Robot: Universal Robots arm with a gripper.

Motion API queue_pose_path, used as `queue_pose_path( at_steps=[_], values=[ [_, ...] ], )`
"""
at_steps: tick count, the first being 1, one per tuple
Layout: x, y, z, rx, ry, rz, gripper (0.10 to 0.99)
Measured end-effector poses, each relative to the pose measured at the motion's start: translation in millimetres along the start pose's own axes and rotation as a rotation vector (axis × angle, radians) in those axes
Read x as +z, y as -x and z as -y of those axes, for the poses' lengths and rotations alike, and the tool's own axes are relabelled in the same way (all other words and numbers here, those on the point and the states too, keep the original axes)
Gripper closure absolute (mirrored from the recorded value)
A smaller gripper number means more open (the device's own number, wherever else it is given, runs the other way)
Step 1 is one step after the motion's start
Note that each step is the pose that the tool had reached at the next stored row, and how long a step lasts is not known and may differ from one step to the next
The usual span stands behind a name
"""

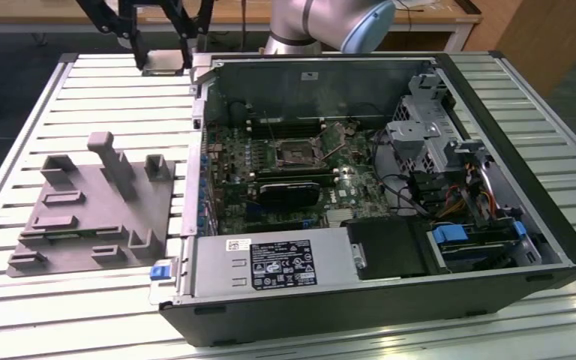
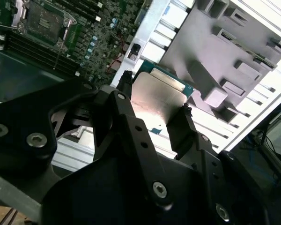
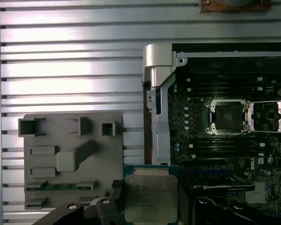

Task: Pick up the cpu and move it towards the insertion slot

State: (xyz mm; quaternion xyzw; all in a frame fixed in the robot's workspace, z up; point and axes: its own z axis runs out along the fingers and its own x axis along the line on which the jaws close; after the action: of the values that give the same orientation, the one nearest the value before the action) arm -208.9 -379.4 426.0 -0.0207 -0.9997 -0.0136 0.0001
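Step in hand: carry phase. The pick looks done; the chip is clear of the table and off the grey fixture, and the transfer toward the socket is under way, by my judgement.

Exterior view, from its left to its right: grey fixture block (image 1: pixel 93 206) lies on the slatted table (image 1: pixel 28 112), well apart from the gripper (image 1: pixel 164 60). The gripper hangs at the rear of the table, just outside the corner of the open computer case (image 1: pixel 388 300), with the cpu (image 1: pixel 164 61) between its two black fingers. Inside the case, the insertion slot (image 1: pixel 295 152) sits on the board, across the case wall from the gripper and well apart from it.

Gripper state: held wide on the cpu, one finger on each opposite edge. In the second wrist view the fingers (image 2: pixel 124 101) press the chip's sides and the metal top (image 2: pixel 157 101) faces the camera, level between them.

Next move calls for (judgement): travel over the case wall without clipping it, then square alignment of chip to socket frame. The socket's metal frame looks hinged open, so the dark centre is exposed.

View differences: the first wrist view gives the plan layout: chip (image 3: pixel 151 197) at the gripper, fixture (image 3: pixel 70 157) to one side, socket (image 3: pixel 228 116) ahead on the other side past the case wall. The exterior view gives the height above the table. The second wrist view alone shows finger contact on the chip edges.
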Motion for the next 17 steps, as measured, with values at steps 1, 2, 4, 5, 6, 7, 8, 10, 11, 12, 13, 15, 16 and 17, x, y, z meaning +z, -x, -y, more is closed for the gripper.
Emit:
queue_pose_path(
  at_steps=[1,2,4,5,6,7,8,10,11,12,13,15,16,17],
  values=[
    [0.0,2.2,-0.7,0.0,0.0,0.0,0.541],
    [0.0,4.5,-1.6,0.0,0.0,-0.0001,0.541],
    [0.1,8.7,-3.4,0.0,0.0,-0.0001,0.541],
    [0.2,11.6,-4.0,0.0,0.0,-0.0001,0.541],
    [0.4,13.8,-4.4,0.0,0.0,-0.0001,0.541],
    [0.5,16.0,-4.7,0.0,0.0,-0.0001,0.541],
    [0.8,18.1,-4.9,0.0,0.0,0.0,0.541],
    [1.2,22.5,-5.2,0.0,0.0,0.0,0.541],
    [1.3,24.3,-5.3,0.0,0.0,-0.0001,0.541],
    [1.7,28.0,-5.6,0.0,0.0,-0.0001,0.541],
    [2.0,31.4,-5.9,0.0,0.0,-0.0001,0.541],
    [2.4,36.9,-6.1,0.0,0.0,-0.0001,0.541],
    [2.7,39.6,-6.2,0.0,0.0,-0.0001,0.541],
    [2.9,42.0,-6.3,0.0,0.0,0.0,0.541]
  ],
)
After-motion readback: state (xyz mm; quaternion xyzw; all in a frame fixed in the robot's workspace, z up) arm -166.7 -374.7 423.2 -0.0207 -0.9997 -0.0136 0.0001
